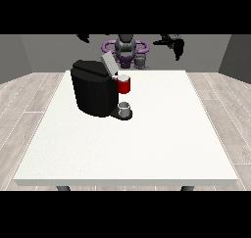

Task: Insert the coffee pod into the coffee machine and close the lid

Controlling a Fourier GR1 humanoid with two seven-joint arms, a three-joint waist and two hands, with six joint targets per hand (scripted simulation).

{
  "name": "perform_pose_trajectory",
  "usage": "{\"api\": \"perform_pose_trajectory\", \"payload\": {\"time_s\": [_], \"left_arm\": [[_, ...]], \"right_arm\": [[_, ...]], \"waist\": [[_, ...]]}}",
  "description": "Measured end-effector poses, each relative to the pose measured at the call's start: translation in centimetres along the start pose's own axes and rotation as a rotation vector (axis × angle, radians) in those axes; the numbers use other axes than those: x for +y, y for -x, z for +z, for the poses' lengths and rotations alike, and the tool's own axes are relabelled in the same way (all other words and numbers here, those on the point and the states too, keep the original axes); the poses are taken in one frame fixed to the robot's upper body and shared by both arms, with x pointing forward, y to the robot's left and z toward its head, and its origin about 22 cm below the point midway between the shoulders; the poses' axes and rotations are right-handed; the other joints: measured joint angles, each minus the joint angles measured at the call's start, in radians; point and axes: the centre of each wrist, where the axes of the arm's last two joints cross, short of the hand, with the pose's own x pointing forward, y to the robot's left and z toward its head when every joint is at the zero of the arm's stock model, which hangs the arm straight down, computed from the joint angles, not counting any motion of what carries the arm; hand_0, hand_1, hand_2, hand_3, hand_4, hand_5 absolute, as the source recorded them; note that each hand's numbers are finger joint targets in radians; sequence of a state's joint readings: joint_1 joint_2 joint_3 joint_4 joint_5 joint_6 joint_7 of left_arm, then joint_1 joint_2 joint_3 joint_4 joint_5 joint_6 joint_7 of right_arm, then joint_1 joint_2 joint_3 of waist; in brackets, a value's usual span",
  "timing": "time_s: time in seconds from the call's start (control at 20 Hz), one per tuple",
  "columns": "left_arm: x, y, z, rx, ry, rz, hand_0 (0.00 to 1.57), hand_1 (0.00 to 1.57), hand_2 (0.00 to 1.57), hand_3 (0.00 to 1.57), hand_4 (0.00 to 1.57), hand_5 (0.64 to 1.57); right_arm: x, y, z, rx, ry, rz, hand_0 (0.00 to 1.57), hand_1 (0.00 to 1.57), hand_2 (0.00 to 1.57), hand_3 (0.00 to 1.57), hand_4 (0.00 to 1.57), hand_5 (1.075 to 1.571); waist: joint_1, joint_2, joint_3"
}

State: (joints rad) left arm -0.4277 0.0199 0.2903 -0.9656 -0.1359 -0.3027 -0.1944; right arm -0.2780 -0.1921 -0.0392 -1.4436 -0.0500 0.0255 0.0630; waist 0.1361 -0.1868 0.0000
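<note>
- The coffee machine (93,92) is a black, blocky body standing upright, with a red front section (124,86) on the side toward the view's right
- Its grey lid (108,63) is raised, tilted up above the machine's top
- A small grey cup (125,107) sits on the machine's base, directly below the red section
- The coffee pod cannot be made out

A large white table (147,149) fills the middle of the room, its thin near edge facing forward and two dark legs (62,188) showing beneath it. The floor (22,105) is pale grey-beige wood planks, seen left and right. Plain grey walls (44,48) close the far side, darker at the corners.
</note>
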Motion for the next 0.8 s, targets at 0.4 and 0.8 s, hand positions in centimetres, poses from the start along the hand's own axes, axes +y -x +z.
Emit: {"api": "perform_pose_trajectory", "payload": {"time_s": [0.4,0.8], "left_arm": [[-0.5,-2.0,1.5,-0.045,-0.008,0.024,0.00,0.00,0.00,0.00,0.00,1.571],[-0.1,-3.5,2.6,-0.107,-0.041,-0.014,0.00,0.00,0.00,0.00,0.00,1.571]], "right_arm": [[0.3,0.8,-1.7,-0.002,0.001,-0.039,0.00,0.00,0.00,0.00,0.00,1.571],[0.3,-0.2,-4.5,-0.037,-0.020,-0.049,0.00,0.00,0.00,0.00,0.00,1.571]], "waist": [[0.032,0.073,0.0001],[0.010,0.176,0.0000]]}}
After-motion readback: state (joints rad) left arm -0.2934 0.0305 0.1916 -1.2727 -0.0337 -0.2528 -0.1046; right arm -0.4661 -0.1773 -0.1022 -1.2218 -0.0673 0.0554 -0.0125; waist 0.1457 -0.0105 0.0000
